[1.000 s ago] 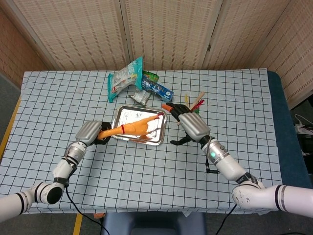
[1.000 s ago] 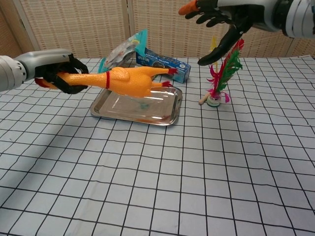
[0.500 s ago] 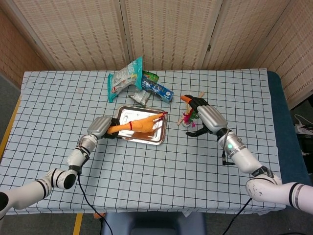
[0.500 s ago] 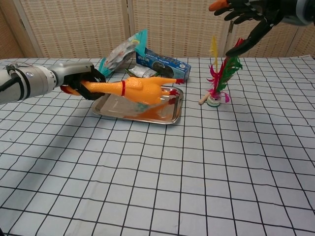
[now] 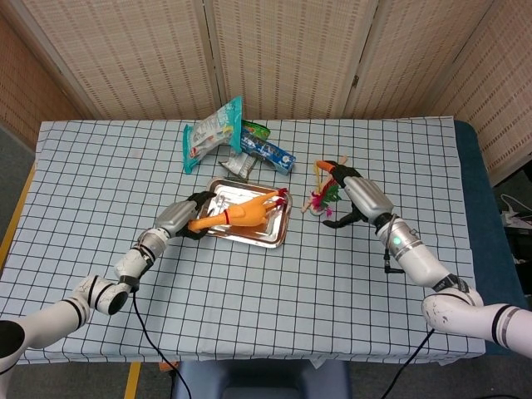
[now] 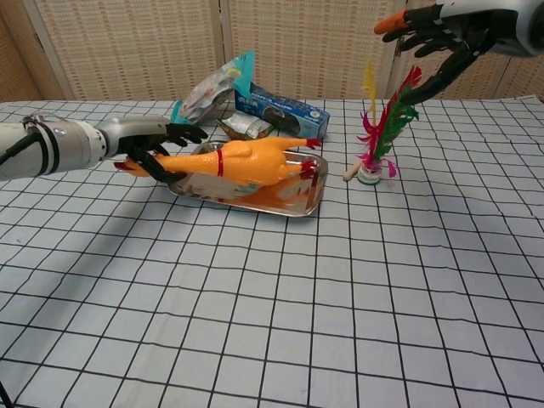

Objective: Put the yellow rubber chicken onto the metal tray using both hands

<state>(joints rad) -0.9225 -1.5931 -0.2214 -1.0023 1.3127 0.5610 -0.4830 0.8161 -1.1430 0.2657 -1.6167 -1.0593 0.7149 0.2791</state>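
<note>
The yellow rubber chicken lies lengthwise on the metal tray, red feet toward the right and neck sticking out over the tray's left rim. My left hand is at that neck with its fingers spread apart around it, no longer clenched. My right hand hangs open in the air to the right of the tray, above the feather toy, holding nothing.
A feathered shuttlecock toy stands just right of the tray, under my right hand. Behind the tray lie a blue box, a teal bag and a foil packet.
The chicken came down from above the tray onto it. My left hand's fingers opened from around the neck. My right hand drew back further to the right.
</note>
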